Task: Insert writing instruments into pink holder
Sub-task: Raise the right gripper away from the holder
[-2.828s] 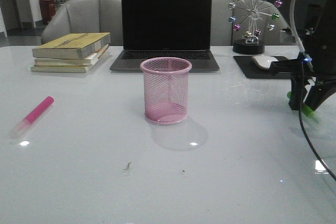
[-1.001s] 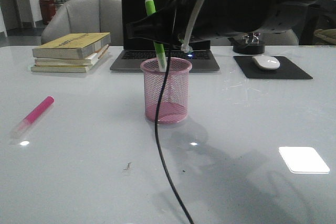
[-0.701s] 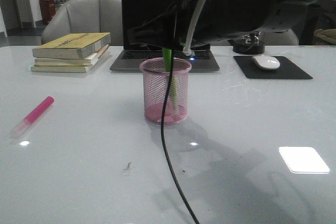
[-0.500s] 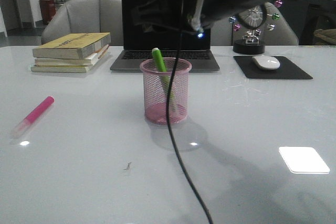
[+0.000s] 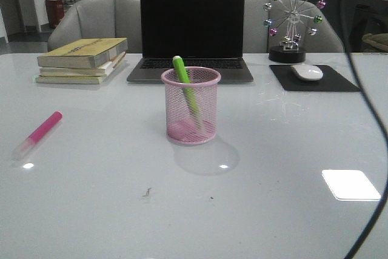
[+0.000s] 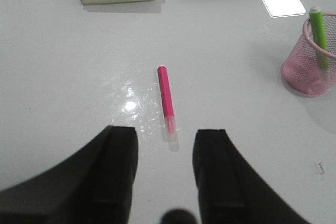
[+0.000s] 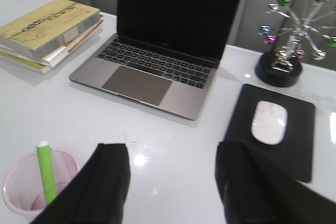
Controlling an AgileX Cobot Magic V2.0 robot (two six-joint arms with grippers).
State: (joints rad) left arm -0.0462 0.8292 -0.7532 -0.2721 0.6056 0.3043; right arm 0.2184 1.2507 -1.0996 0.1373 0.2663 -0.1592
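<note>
Green marker (image 5: 185, 89) leans in pink holder (image 5: 191, 106); left hand (image 6: 165, 153) and right hand (image 7: 173, 174) gape, empty.

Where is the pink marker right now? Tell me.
In the front view the pink marker lies flat on the table's left side, in front of the stacked books and well left of the pink mesh holder.

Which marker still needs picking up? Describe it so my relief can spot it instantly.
Start at the stack of books at the table's far left, then look toward the near edge. The magenta marker lies flat on bare tabletop there, pale translucent cap nearest the robot. The green marker already leans inside the pink mesh cup.
</note>
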